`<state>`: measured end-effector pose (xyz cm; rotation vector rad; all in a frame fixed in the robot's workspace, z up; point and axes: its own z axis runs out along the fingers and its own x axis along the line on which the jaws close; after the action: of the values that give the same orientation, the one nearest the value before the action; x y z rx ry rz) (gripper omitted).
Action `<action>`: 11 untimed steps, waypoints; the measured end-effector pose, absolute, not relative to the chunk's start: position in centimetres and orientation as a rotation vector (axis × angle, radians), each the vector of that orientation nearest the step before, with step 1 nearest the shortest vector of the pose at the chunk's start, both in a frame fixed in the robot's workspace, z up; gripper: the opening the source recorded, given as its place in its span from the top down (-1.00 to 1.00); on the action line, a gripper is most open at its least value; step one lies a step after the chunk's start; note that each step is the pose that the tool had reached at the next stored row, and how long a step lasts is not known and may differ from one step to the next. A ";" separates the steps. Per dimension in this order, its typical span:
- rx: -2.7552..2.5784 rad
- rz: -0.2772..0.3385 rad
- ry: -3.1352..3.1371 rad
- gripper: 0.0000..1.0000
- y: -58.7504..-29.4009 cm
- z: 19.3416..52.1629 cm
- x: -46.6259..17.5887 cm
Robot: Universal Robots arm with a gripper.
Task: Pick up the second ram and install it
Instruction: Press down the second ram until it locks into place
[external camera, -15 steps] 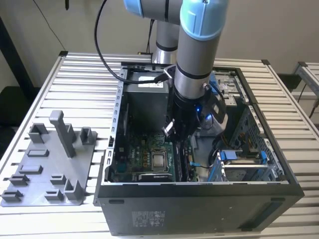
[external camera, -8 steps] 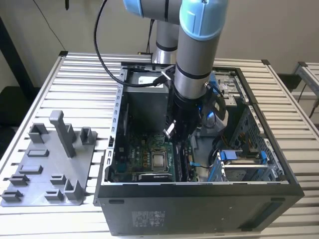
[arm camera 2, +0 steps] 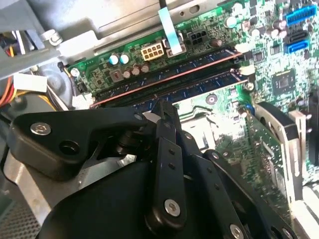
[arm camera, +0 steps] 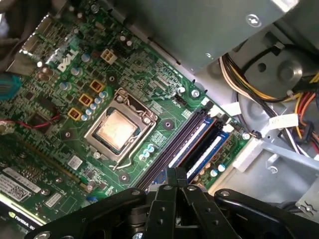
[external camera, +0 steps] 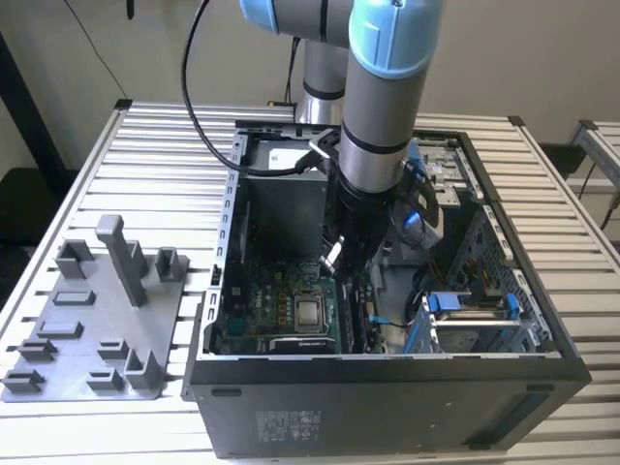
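Arm: the grey and pale-blue arm (external camera: 383, 116) reaches straight down from above into the open computer case (external camera: 387, 360).
Desk: a slatted metal desk (external camera: 165, 145) carries the case; a grey plastic tray (external camera: 73, 358) with upright holders lies beside the case, toward the exterior view's left.
Pincer: the pincer (external camera: 341, 260) is low inside the case, just over the green board. In both wrist views its black fingers (arm camera: 168, 199) are drawn together at the tip with nothing visible between them, so it reads as clenched and not carrying anything.
Pincer tip: in the second wrist view the pincer (arm camera 2: 167, 105) ends right at the row of long memory slots; in the first wrist view the pincer (arm camera: 175, 172) meets the near end of that same row.
Second ram: a thin dark strip (arm camera 2: 199, 85) stands edge-on in the slot row, running away from the fingertips. I cannot tell whether it is pressed fully home or whether the tip touches it.
Green board: the green board (arm camera: 164, 99) holds a square metal processor socket (arm camera: 119, 130) beside the slots.
Cables: a bundle of yellow, red and black cables (arm camera: 294, 107) lies past the far end of the slots.
Drive bay: blue clips (external camera: 465, 302) sit toward the exterior view's right inside the case.
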<state>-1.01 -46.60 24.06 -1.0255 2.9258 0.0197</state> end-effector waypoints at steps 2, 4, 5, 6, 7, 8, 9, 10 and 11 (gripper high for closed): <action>-1.070 0.021 2.910 0.79 -46.6 24.0 -1.0; -1.113 0.022 2.894 0.79 -46.6 24.0 -1.0; -1.135 0.022 2.885 0.79 -46.6 24.0 -1.0; -1.153 0.022 2.878 0.79 -46.6 24.0 -1.1; -1.171 0.023 2.870 0.79 -46.6 24.0 -1.1; -1.189 0.023 2.863 0.79 -46.6 24.0 -1.1; -1.207 0.023 2.855 0.79 -46.6 24.0 -1.1; -1.226 0.023 2.848 0.79 -46.6 24.0 -1.1; -1.244 0.024 2.840 0.79 -46.6 24.0 -1.1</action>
<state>-1.13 -46.60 24.04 -1.2437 2.8395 0.0236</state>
